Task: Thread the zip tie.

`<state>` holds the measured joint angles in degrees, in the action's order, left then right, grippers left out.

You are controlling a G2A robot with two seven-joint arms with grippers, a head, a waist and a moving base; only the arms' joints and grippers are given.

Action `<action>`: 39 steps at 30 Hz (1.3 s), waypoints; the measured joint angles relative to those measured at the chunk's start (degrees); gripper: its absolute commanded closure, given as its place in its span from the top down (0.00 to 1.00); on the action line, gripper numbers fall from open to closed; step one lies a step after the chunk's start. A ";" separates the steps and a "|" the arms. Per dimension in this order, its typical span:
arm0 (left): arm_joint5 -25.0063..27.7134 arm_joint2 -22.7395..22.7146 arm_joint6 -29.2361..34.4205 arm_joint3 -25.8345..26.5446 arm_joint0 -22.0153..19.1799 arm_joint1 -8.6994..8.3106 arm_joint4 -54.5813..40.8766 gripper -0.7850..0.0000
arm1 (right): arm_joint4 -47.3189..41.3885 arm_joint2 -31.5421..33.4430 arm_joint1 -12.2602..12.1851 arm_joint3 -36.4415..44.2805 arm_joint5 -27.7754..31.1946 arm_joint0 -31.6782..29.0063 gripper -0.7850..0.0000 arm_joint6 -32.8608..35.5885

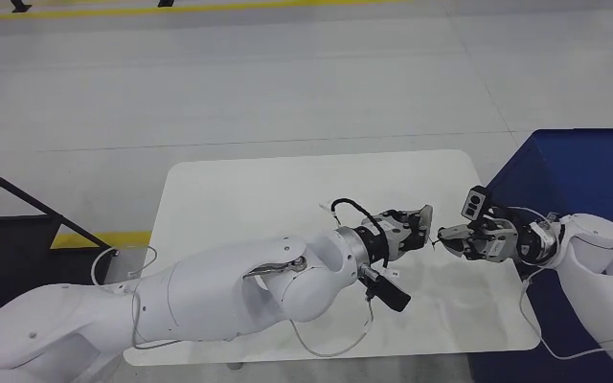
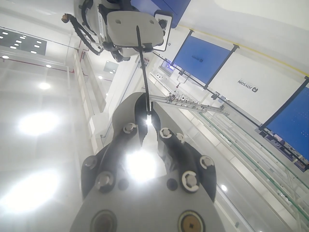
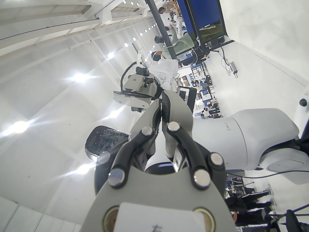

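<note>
Zip tie [image 2: 144, 71] pinched by left end effector [image 2: 147, 105].

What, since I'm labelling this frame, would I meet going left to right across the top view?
Bare table surface → left hand → zip tie → right hand → blue panel.

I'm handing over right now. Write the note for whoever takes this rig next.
Left tool: shut on one end of the zip tie.
Right tool: shut on the strap farther along; the tip pokes past it.
Both tools face each other, close, above the table.
Done: tie lifted, held by both.
Left: cannot tell whether the tip is through the head; check, then thread.
</note>
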<state>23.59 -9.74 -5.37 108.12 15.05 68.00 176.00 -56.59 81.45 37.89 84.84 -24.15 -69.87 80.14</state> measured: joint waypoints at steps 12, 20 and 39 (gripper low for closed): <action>1.29 -0.07 12.41 0.53 3.64 -0.78 -0.01 1.00 | -4.02 1.19 0.52 -1.36 0.01 1.04 0.00 -4.26; 8.97 -12.04 11.47 -0.30 11.19 -2.37 -24.94 1.00 | -4.35 2.50 0.80 -1.71 2.80 2.19 0.00 -7.03; 17.26 -29.80 4.88 -9.23 19.83 -0.23 -92.11 1.00 | -6.04 5.79 1.06 1.19 4.77 -0.95 0.00 -9.28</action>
<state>40.85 -39.54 -0.49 98.89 34.88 67.77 83.89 -62.63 87.24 38.95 86.02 -19.38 -70.82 70.85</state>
